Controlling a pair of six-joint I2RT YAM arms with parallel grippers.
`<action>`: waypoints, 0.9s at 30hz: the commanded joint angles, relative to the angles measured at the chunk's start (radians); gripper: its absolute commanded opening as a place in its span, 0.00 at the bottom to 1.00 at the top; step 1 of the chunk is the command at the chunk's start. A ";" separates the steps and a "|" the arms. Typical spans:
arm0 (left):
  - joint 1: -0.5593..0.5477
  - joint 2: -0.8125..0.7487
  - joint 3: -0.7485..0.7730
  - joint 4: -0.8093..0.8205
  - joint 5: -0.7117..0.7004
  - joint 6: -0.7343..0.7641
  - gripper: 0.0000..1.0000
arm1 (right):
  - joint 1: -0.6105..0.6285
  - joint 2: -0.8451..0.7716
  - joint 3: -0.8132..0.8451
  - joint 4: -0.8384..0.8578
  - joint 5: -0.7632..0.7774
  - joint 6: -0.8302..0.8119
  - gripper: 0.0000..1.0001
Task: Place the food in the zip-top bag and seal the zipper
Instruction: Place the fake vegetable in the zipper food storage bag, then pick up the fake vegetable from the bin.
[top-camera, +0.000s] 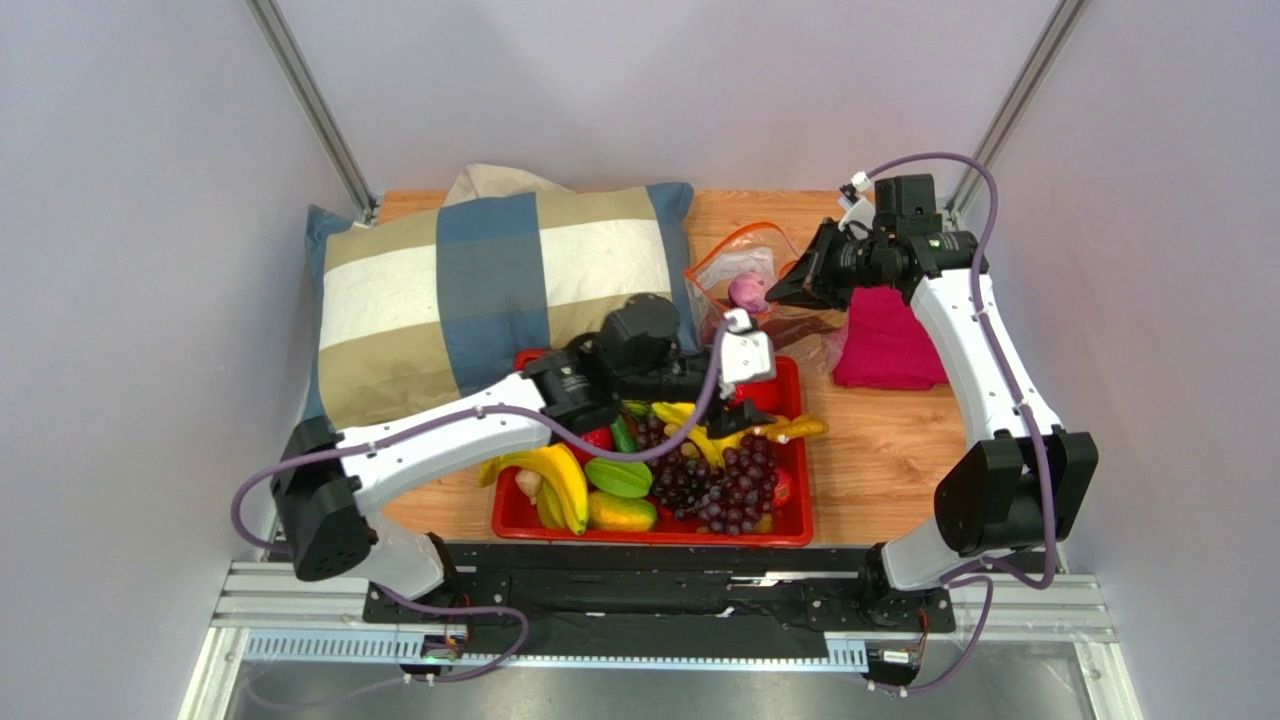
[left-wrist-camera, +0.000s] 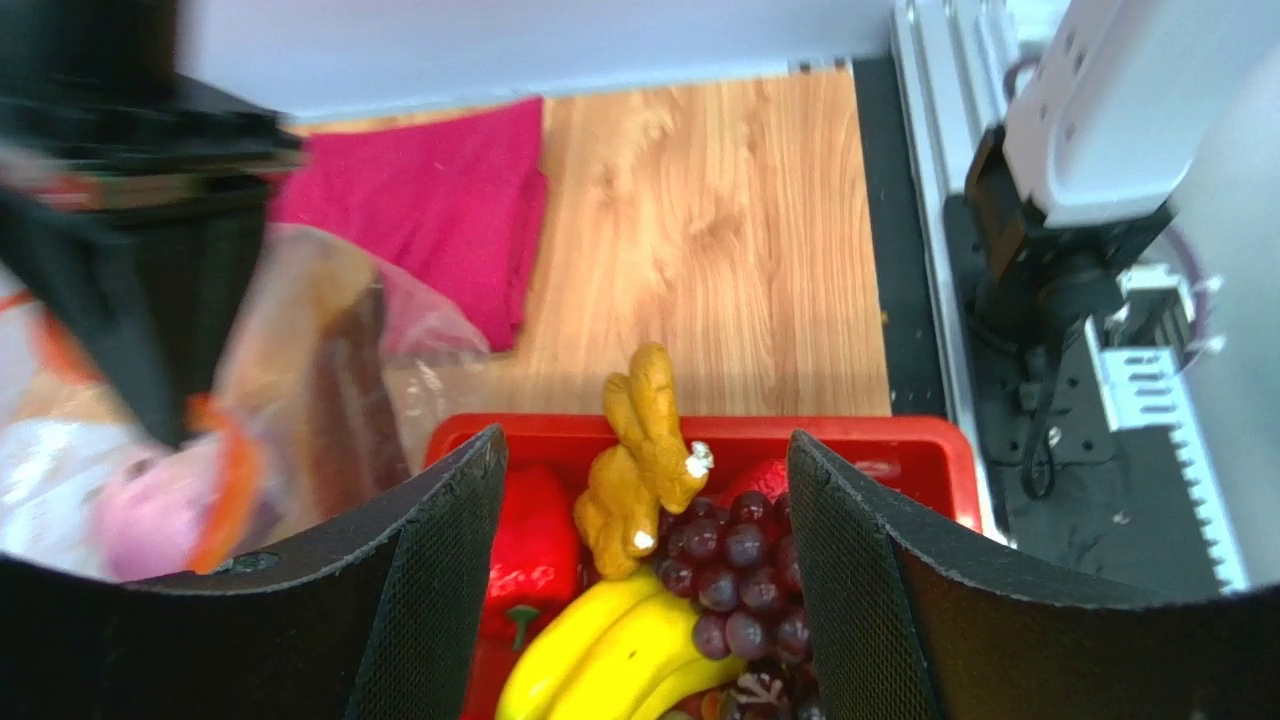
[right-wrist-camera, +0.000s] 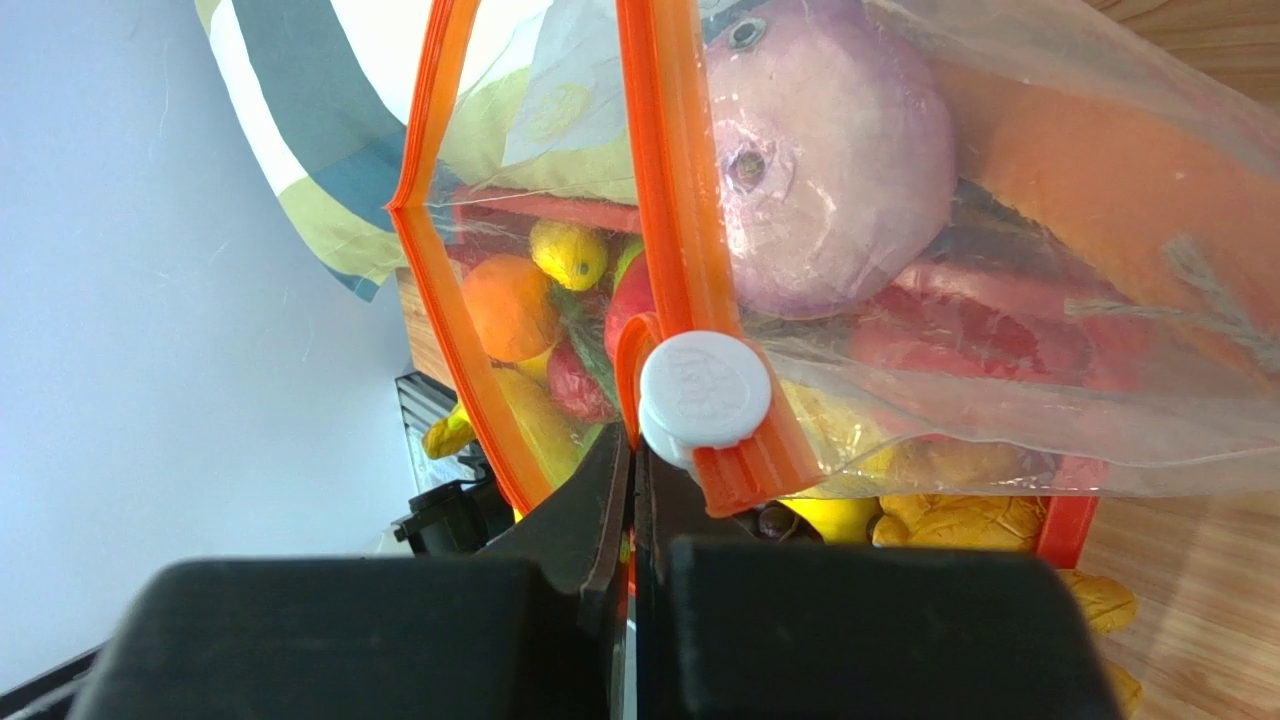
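Step in hand: loading food, pick phase. L hand (left-wrist-camera: 643, 465) hangs over the red tray (top-camera: 654, 531) near the desk (top-camera: 887, 450) front edge, fingers apart, nothing between them. Directly beneath the gap lies a yellow-brown ginger-like pc (left-wrist-camera: 646, 398), with grapes (left-wrist-camera: 729, 578) at 5 o'clock of it and bananas (left-wrist-camera: 601, 645) at 6 o'clock. Judged next move: lower L hand, close on one pc w/o snagging neighbours, lift, carry to the bag mouth. In the top view the zip-top bag (top-camera: 744, 278) stands at approx. 12 o'clock of L hand, near; in the L wrist view it sits at 9 o'clock. Bag already holds the onion-like ball (right-wrist-camera: 827, 165) and a large orange pc (right-wrist-camera: 1082, 180). R hand (right-wrist-camera: 633, 465), at 3 o'clock of the bag, is closed tight on the zipper (right-wrist-camera: 669, 225) just beside the white slider (right-wrist-camera: 703, 393), keeping the mouth spread. Sealing not yet begun; it requires the slider run along the full strip.
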 joint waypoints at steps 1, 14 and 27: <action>-0.050 0.116 0.013 -0.007 -0.102 0.155 0.73 | 0.004 -0.008 0.027 0.039 -0.023 0.014 0.00; -0.116 0.398 0.106 0.051 -0.208 0.243 0.67 | 0.003 -0.023 0.013 0.034 -0.011 0.003 0.00; -0.105 0.156 0.102 0.001 -0.121 0.186 0.00 | 0.004 -0.011 0.024 0.036 -0.019 0.000 0.00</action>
